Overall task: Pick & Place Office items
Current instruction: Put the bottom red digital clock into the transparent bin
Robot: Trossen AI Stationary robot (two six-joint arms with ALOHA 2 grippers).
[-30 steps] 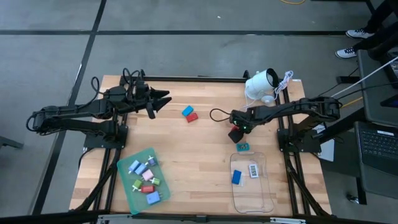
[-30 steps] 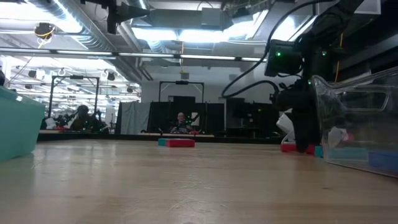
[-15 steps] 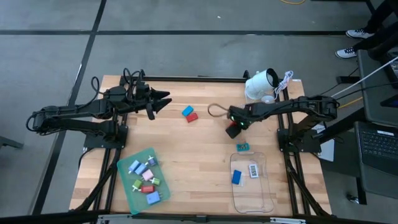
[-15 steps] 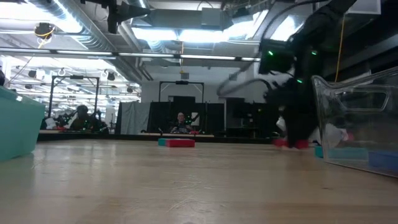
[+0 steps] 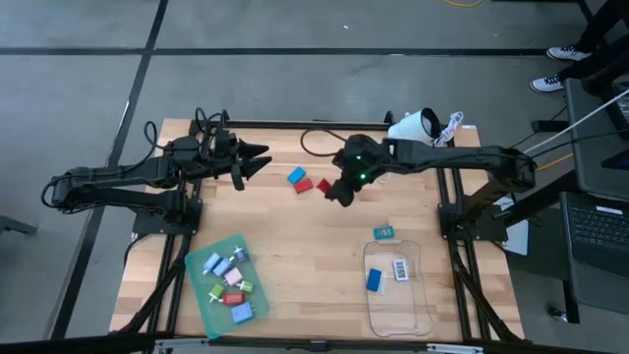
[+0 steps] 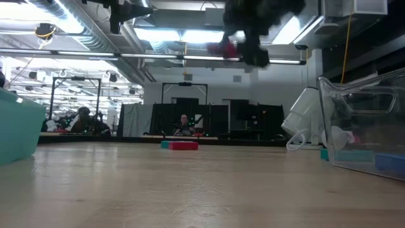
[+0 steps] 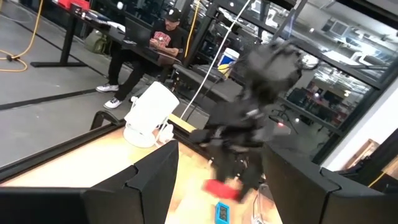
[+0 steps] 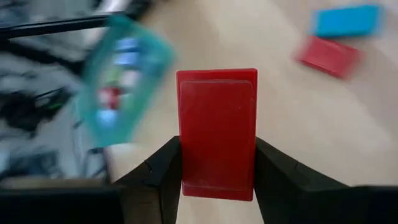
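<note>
My right gripper (image 5: 332,188) hangs high over the table's middle, shut on a small red rectangular piece (image 8: 217,134), which the low view shows far above the wood (image 6: 226,48). A blue piece (image 5: 296,175) and a red one (image 5: 305,184) lie flat on the table just left of it. A teal piece (image 5: 382,232) lies just beyond the clear tray (image 5: 421,305), which holds a blue piece (image 5: 374,279) and a white one (image 5: 402,268). The green tray (image 5: 201,295) holds several pieces. My left gripper (image 5: 263,157) waits open at the far left, above the table. My right gripper pinches the red piece between its two fingers, one finger (image 8: 163,169) on each long side (image 8: 185,158), toward the piece's nearer end. The fingers slant downward from the table's right side. The piece is lifted clear of the table and juts out past the fingertips.
A white rounded device (image 5: 413,128) with a coiled cord stands at the far right corner. The green tray sits at the near left, the clear tray at the near right, with bare wood between them. People sit at desks beyond the table.
My right gripper has risen steeply from the table beside the clear tray and swung toward the table's left and far edge, tipping from pointing straight down to a slant. The red piece has gone up with it and is now lifted clear of the wood.
</note>
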